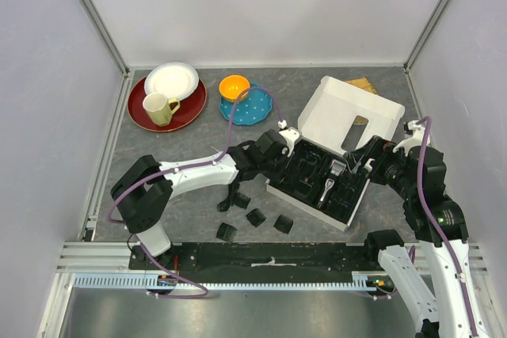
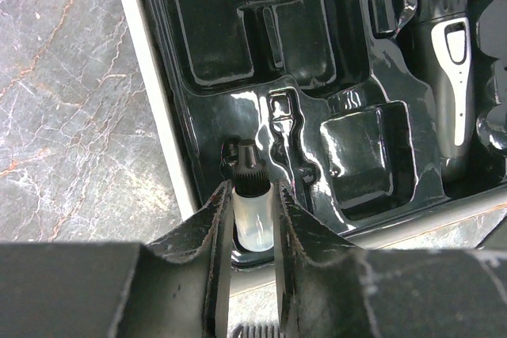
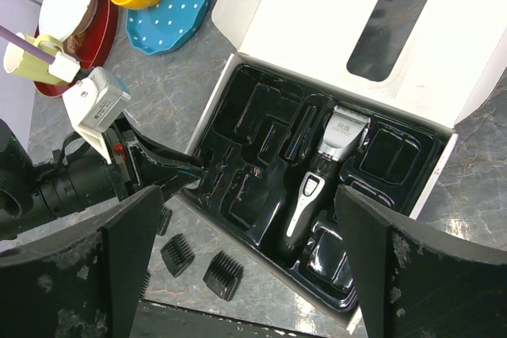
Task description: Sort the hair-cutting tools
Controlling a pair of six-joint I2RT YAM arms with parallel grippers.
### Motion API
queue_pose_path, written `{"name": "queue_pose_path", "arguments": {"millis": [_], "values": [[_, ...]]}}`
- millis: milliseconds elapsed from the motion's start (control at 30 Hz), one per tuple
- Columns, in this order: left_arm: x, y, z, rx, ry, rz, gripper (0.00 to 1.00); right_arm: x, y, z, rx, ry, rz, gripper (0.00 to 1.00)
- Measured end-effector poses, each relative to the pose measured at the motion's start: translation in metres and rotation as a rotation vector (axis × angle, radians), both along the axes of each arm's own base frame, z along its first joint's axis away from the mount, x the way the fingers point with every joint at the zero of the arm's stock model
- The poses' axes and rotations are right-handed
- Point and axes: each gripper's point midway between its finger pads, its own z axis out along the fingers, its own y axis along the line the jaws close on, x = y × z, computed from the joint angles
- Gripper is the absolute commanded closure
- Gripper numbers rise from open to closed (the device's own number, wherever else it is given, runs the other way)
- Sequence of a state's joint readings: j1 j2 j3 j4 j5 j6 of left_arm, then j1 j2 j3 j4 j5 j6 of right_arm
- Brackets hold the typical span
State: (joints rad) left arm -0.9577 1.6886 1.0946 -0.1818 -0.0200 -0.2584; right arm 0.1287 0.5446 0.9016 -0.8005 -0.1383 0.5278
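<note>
The black-and-silver clipper (image 1: 333, 178) lies in the black moulded tray (image 1: 305, 187) of the open white box (image 1: 348, 112); it also shows in the right wrist view (image 3: 321, 172) and the left wrist view (image 2: 447, 61). My left gripper (image 1: 283, 170) reaches into the tray's left near corner. Its jaws (image 2: 253, 203) are shut on a small translucent bottle with a black ribbed cap (image 2: 252, 211) that stands in a tray slot. My right gripper (image 3: 247, 195) is wide open and empty above the box. Several black comb attachments (image 1: 255, 217) lie on the table near the box (image 3: 224, 275). A black coiled cord lies beside them.
At the back left stand a red plate (image 1: 190, 112) with a yellow mug (image 1: 158, 108) and a white plate (image 1: 172, 81), an orange bowl (image 1: 234, 86) and a blue dotted plate (image 1: 253, 107). The box lid leans back towards the back wall.
</note>
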Motion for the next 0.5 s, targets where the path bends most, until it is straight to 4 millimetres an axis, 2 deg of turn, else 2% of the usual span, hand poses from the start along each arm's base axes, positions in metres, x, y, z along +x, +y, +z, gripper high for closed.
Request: {"name": "queue_pose_path", "arguments": {"millis": [167, 367, 500], "values": [[-0.003, 0.002, -0.006, 0.015, 0.01, -0.002, 0.65, 0.0, 0.0, -0.002, -0.001, 0.005, 0.0, 0.02], [-0.009, 0.002, -0.01, 0.024, 0.019, -0.015, 0.44, 0.0, 0.0, -0.004, -0.001, 0.009, 0.0, 0.02], [-0.011, 0.0, -0.01, 0.021, 0.018, -0.021, 0.4, 0.0, 0.0, -0.004, -0.001, 0.008, 0.0, 0.02]]}}
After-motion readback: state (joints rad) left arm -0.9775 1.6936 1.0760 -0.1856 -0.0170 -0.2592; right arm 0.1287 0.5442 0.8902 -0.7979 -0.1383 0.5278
